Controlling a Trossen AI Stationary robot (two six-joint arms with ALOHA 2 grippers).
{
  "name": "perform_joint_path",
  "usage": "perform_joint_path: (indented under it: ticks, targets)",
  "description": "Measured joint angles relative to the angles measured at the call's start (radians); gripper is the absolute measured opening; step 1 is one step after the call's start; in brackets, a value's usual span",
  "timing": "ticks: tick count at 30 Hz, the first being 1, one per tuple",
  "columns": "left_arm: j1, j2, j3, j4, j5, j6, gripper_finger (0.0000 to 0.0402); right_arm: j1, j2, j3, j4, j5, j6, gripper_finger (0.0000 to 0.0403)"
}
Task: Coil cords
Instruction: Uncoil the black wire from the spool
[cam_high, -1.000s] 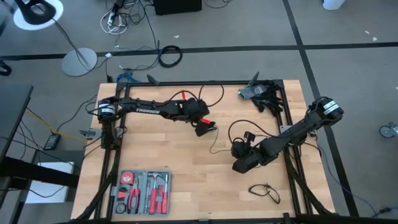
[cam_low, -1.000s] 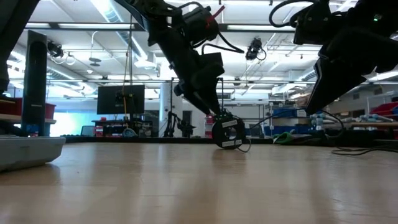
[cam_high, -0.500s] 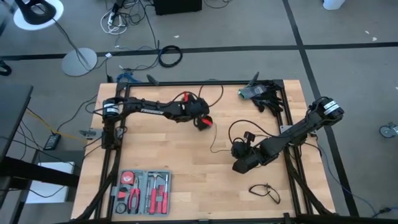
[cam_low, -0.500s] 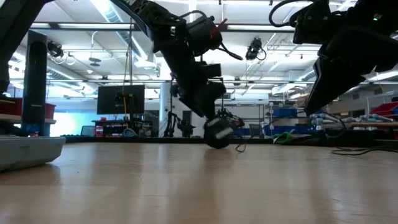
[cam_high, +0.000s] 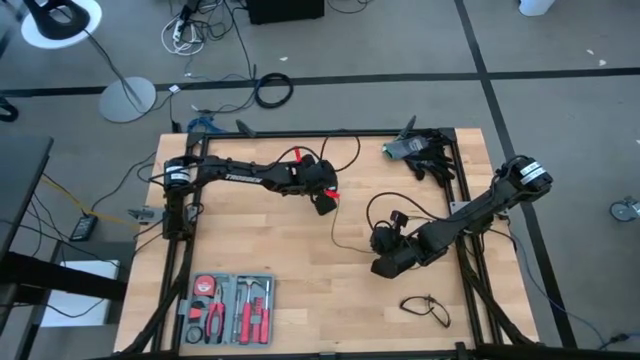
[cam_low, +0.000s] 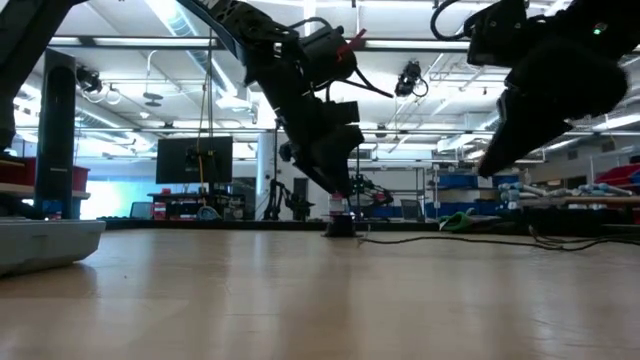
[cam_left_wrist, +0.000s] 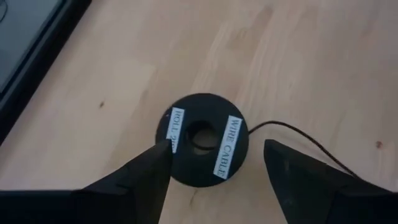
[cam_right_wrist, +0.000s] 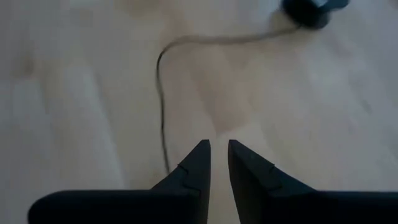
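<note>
The long cord's round black disc (cam_left_wrist: 205, 167) with white labels lies flat on the table's middle, under my left gripper (cam_left_wrist: 214, 149). That gripper is open, with a finger on each side of the disc. The thin black cord (cam_high: 338, 232) runs from the disc across the table toward my right gripper (cam_high: 376, 243). In the right wrist view the cord (cam_right_wrist: 160, 93) passes beside my right gripper (cam_right_wrist: 217, 144), whose fingers stand almost together with nothing between them. The right gripper (cam_low: 492, 158) hangs above the table. A short cord (cam_high: 425, 308) lies near the front right. My left gripper has one fingertip (cam_left_wrist: 155, 155) at the disc's rim (cam_left_wrist: 166, 132); I cannot tell whether it touches. The other finger (cam_left_wrist: 280, 158) stands apart from the disc. The fingers slant down from the table's left side. The disc rests flat on the wood.
A grey tool tray (cam_high: 228, 308) with red-handled tools sits at the front left. At the far right corner lies a pair of grey-green and black gloves (cam_high: 415, 152). Bare wood lies between the two arms and in front of them.
The disc stood upright on its rim a second ago. It has tipped over and now lies flat on the table, a little nearer the table's left edge. My left gripper has tilted more steeply down over it. The cord now lies low along the table.
</note>
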Motion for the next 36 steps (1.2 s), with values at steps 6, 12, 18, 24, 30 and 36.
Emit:
perform_joint_path:
  ticks: [6, 12, 18, 24, 30, 36]
  targets:
    - [0.004, 0.0, 0.0, -0.008, 0.021, 0.006, 0.0257, -0.011, 0.001, -0.246, 0.517, 0.147, 0.021, 0.0055]
    - [0.02, 0.0, 0.0, -0.009, 0.029, 0.052, 0.0257, -0.097, 0.002, -0.487, 1.15, 0.109, -0.072, 0.0055]
    - [0.071, 0.0, 0.0, 0.007, 0.013, 0.054, 0.0257, -0.222, 0.002, -0.494, 1.216, -0.036, -0.16, 0.0055]
    - [0.125, 0.014, 0.0, 0.008, 0.094, 0.057, 0.0257, -0.274, 0.002, -0.47, 1.219, -0.095, -0.249, 0.0055]
    - [0.132, 0.013, 0.013, 0.051, 0.108, 0.073, 0.0257, -0.282, 0.002, -0.469, 1.22, -0.098, -0.253, 0.0055]
    - [0.123, 0.009, 0.026, 0.166, 0.107, 0.07, 0.0257, -0.282, 0.002, -0.469, 1.216, -0.098, -0.254, 0.0055]
